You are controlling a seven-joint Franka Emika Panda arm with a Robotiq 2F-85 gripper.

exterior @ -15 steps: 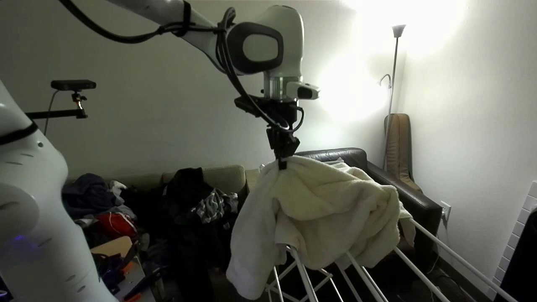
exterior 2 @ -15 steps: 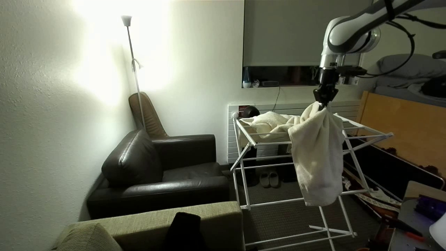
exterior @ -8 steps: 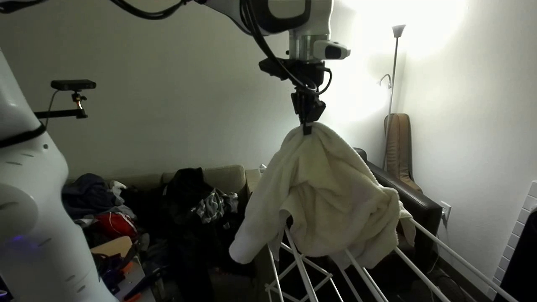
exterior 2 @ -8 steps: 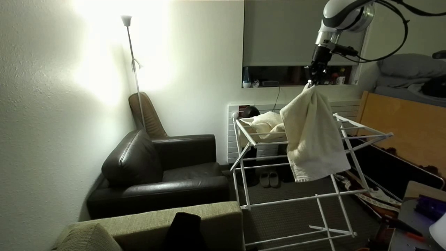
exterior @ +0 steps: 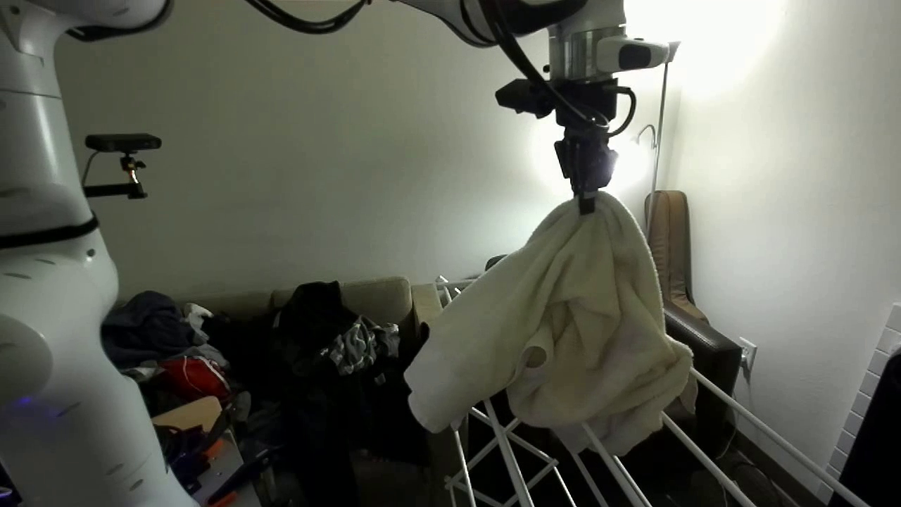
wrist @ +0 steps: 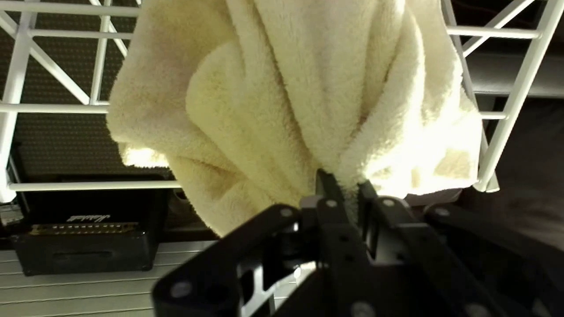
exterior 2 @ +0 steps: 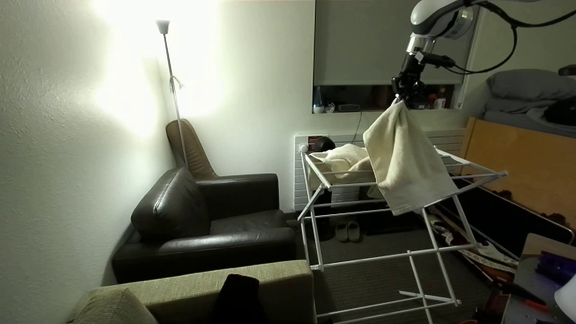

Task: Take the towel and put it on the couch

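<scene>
The jaws pinch a gathered fold of the cream towel (exterior: 598,282) above the white drying rack (wrist: 519,94); the towel hangs from there, part of it lying bunched on the rack, a loose flap slanting out to one side; the beige couch (exterior: 380,299), heaped with clothes (exterior: 303,352), stands apart from the towel, as does the dark leather armchair (exterior 2: 247,243).

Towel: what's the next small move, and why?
Probably raise the tool a little before going sideways. It grips the towel, which hangs bunched from it, but in an exterior view what looks like the rest of the towel lies over the drying rack, so sideways travel now could snag it or drag the rack.
</scene>
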